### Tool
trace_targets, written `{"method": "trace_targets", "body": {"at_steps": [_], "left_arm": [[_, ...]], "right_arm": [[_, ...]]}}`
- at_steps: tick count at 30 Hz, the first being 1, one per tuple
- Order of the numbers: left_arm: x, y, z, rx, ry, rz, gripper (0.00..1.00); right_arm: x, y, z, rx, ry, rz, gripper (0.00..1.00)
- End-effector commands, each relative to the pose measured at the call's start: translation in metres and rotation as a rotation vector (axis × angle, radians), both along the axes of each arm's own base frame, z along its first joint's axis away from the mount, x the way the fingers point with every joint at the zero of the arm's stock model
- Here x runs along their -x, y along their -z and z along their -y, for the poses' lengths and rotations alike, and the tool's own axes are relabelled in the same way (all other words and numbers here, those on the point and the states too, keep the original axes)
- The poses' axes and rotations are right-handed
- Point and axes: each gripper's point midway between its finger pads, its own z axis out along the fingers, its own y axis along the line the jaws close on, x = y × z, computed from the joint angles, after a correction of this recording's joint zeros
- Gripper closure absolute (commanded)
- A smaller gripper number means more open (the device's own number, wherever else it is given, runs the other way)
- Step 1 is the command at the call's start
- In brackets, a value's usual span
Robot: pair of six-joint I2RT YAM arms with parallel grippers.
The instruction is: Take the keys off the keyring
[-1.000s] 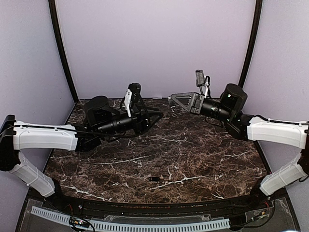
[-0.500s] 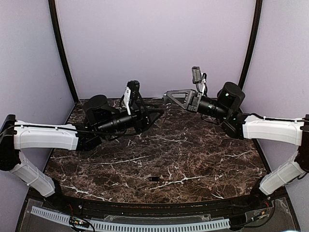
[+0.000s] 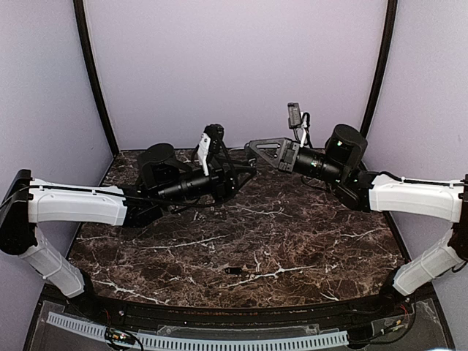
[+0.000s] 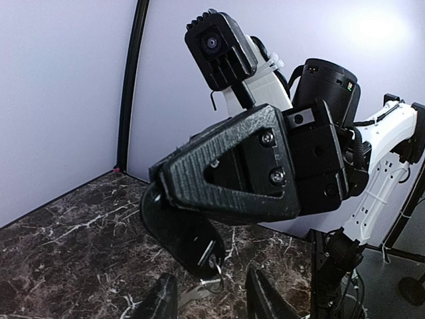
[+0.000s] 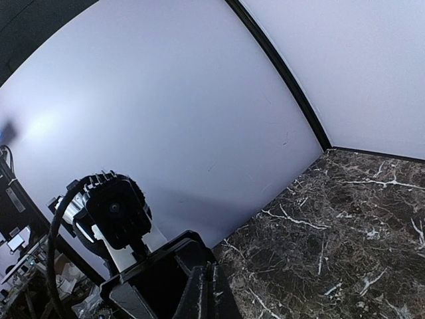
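Note:
My right gripper (image 4: 157,181) is shut on a dark flat tag (image 4: 174,222), and a thin silvery keyring (image 4: 216,271) hangs from the tag's lower end. A slim silvery key (image 4: 192,292) dangles by the ring. My left gripper (image 4: 211,303) is open just under it, one finger on each side of the ring without touching it. From above, the two grippers meet over the far middle of the table, left (image 3: 245,174) below right (image 3: 251,146). One small dark key (image 3: 234,270) lies alone on the marble near the front. In the right wrist view the right gripper (image 5: 209,296) shows its jaws pressed together.
The dark marble table (image 3: 307,241) is bounded by a purple back wall with black corner posts (image 3: 93,73). A perforated white strip (image 3: 219,341) runs along the near edge below the arm bases.
The right gripper has moved left with the tag. The left gripper has shifted right and slightly back, under it. The key on the table has not moved.

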Motion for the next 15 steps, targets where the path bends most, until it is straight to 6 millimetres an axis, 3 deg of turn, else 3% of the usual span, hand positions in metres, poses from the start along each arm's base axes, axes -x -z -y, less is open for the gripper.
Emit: {"method": "trace_targets", "body": {"at_steps": [1,15], "left_arm": [[-0.0043,-0.0122,-0.0015,0.01,-0.04,0.028,0.67],[-0.0042,-0.0089,-0.0039,0.011,-0.05,0.008,0.96]], "right_arm": [[0.0051,-0.0272,0.0028,-0.041,0.018,0.063,1.0],[0.0013,-0.0216,0.0044,-0.027,0.051,0.049,1.0]]}}
